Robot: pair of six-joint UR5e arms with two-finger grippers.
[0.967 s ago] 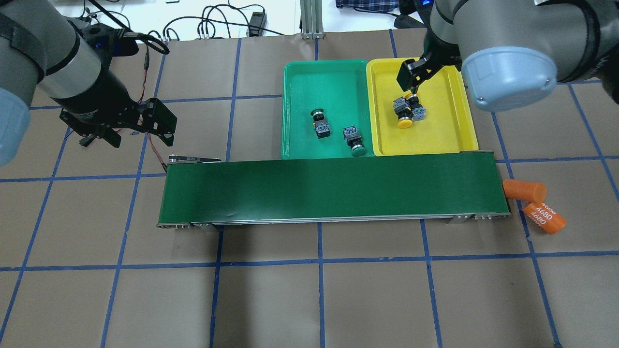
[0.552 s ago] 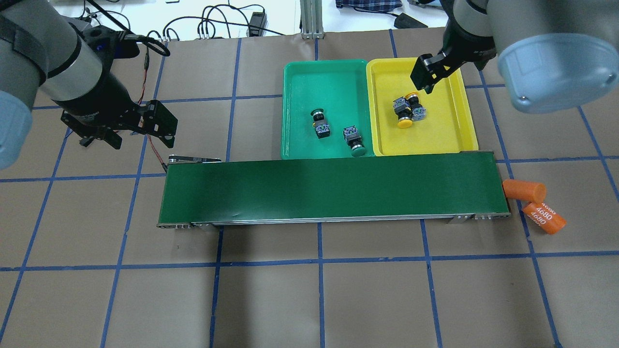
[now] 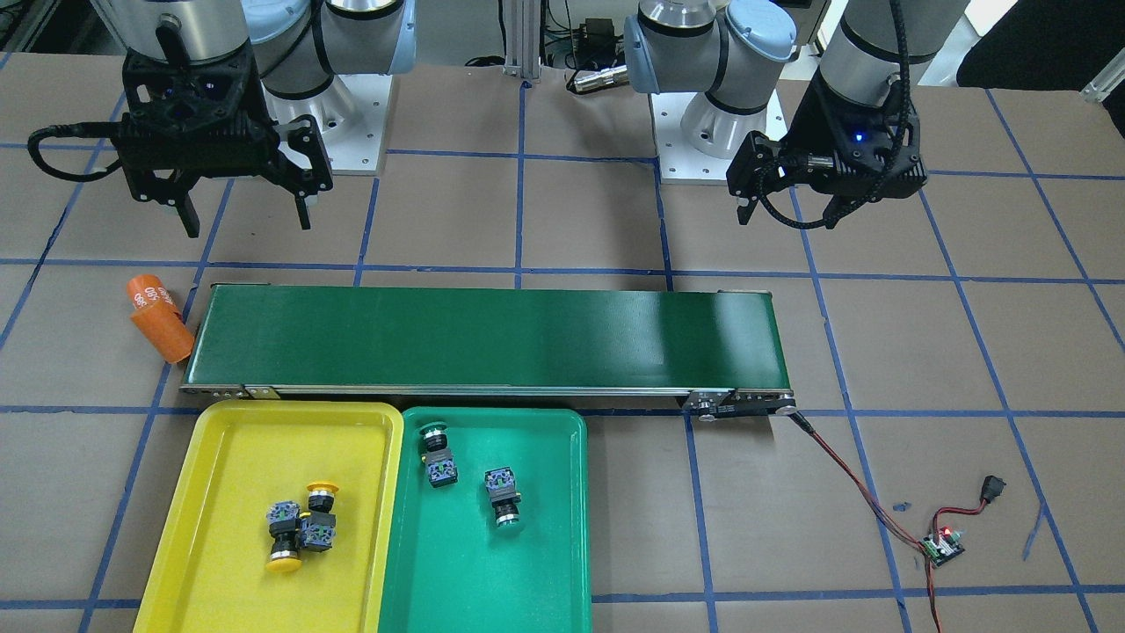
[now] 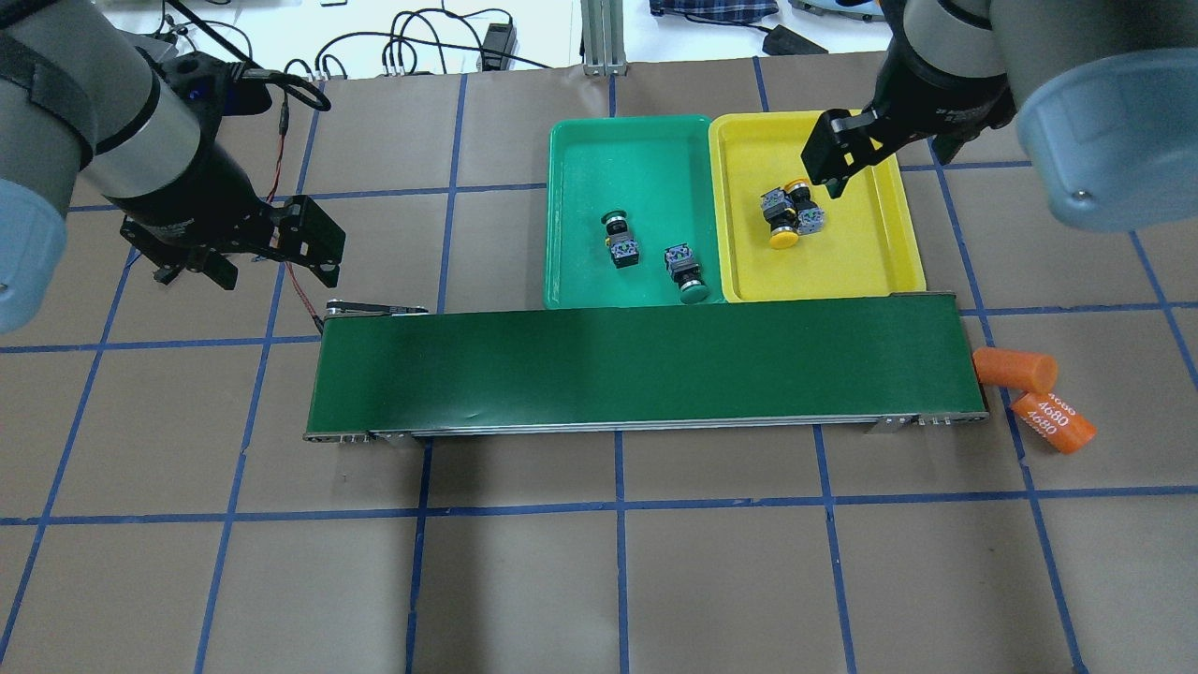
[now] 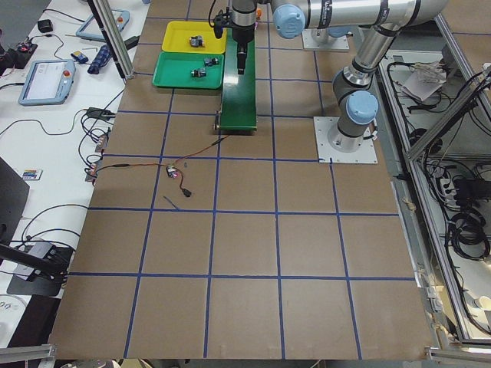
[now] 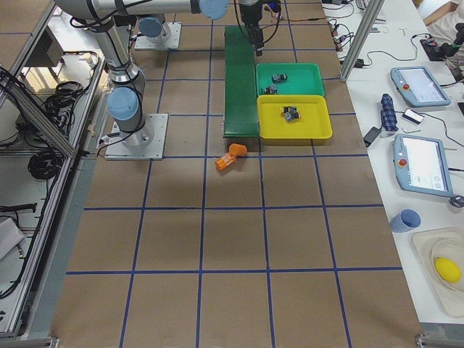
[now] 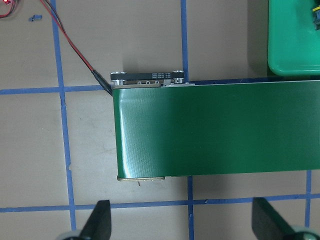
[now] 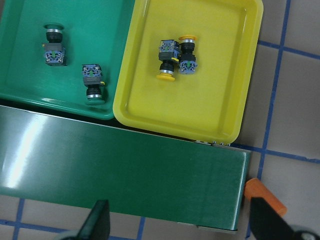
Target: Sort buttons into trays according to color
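Yellow tray (image 4: 861, 253) holds both yellow buttons (image 4: 791, 213); right gripper (image 3: 246, 224), wide open and empty, has backed off them; left gripper (image 4: 267, 262) open, empty. Orange cylinder (image 4: 1053, 423) reads "4680".

Brown table (image 4: 524, 580) gridded with blue tape (image 4: 620, 562); white bench (image 5: 57, 146) alongside holds cables (image 4: 416, 42).

I count two yellow buttons (image 4: 779, 223) (image 4: 803, 201) and two green buttons (image 4: 618, 236) (image 4: 686, 271), four altogether. One yellow tray (image 4: 861, 253), one green tray (image 4: 580, 187), upper middle. One belt (image 4: 646, 370). Two orange cylinders (image 4: 1015, 368) (image 4: 1053, 423), right edge.
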